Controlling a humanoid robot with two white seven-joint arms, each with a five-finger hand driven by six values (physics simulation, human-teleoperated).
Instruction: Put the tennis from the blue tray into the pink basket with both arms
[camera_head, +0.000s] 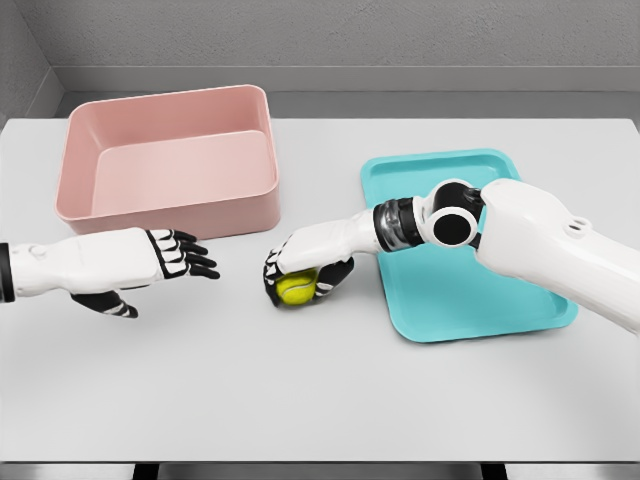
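Our right fingers (290, 268) wrap the ball (295, 289); left fingers (190, 255) spread, empty. Ball seems light, fuzzy, rolls easily—cup around middle.

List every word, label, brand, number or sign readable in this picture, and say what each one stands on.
None: no readable text shows anywhere in the head view.
Pink basket: plain walls.
Blue tray: plain surface.
Tennis ball, held in the right hand: no brand mark shows.
Left hand and table: unmarked.
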